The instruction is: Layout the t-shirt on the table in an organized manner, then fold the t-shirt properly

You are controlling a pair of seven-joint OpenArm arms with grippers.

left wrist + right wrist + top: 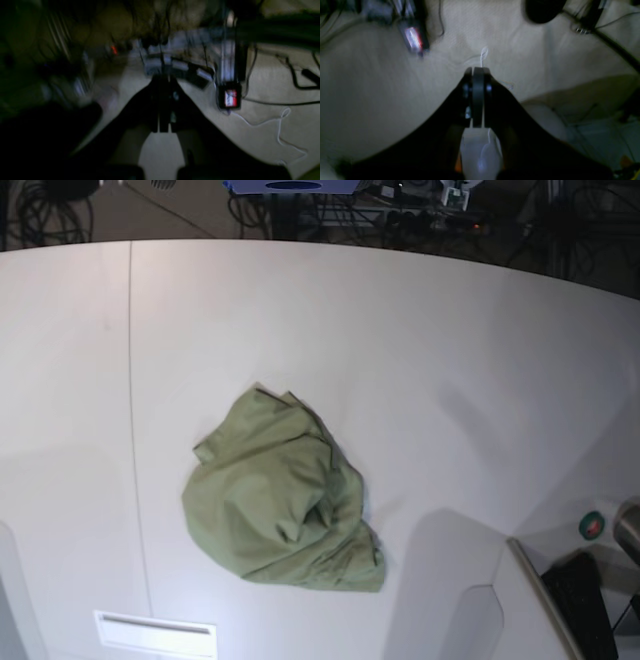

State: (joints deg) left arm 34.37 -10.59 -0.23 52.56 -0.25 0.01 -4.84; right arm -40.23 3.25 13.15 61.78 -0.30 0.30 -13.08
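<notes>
The t-shirt [280,505] lies in a crumpled green heap on the white table [450,360], a little left of its middle and toward the front. Neither gripper shows in the base view. In the left wrist view my left gripper [163,76] is shut with nothing between its dark fingers. It faces a beige surface with cables, and the picture is dim and blurred. In the right wrist view my right gripper [478,68] is also shut and empty, over a beige surface. The t-shirt is out of both wrist views.
A thin dark seam [132,380] runs down the table's left side. A white slotted plate [155,632] sits at the front edge. Cables and equipment [400,205] crowd beyond the far edge. A black box with a red-white label [230,98] and a white cord [282,125] lie on the beige surface.
</notes>
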